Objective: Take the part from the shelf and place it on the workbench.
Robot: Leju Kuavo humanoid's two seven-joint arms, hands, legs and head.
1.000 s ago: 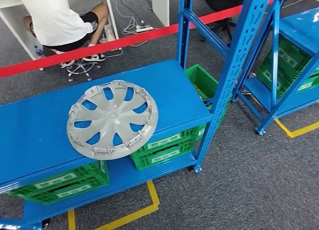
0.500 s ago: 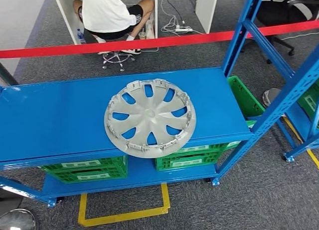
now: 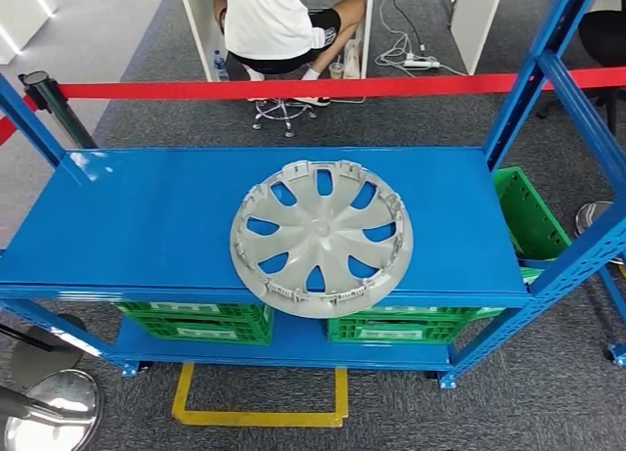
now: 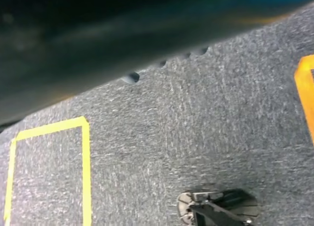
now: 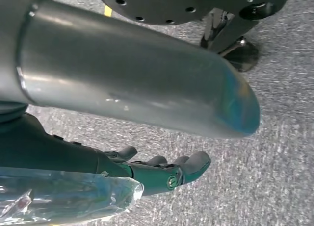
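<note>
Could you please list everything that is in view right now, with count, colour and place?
wheel cover: one, silver-grey, flat on the upper shelf board, overhanging its front edge
shelf rack: one, blue, straight ahead
crates: three, green, two on the lower shelf, one at the rack's right end
barrier tape: one, red, behind the rack
floor marking: one, yellow, on grey carpet
seated person: one, white shirt, behind the tape
right hand: one, dark, fingers loosely extended, holding nothing, above the carpet

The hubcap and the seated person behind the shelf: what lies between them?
In the head view, bare blue shelf behind the hubcap, then grey carpet, then a red barrier tape stretched in front of the person.
</note>
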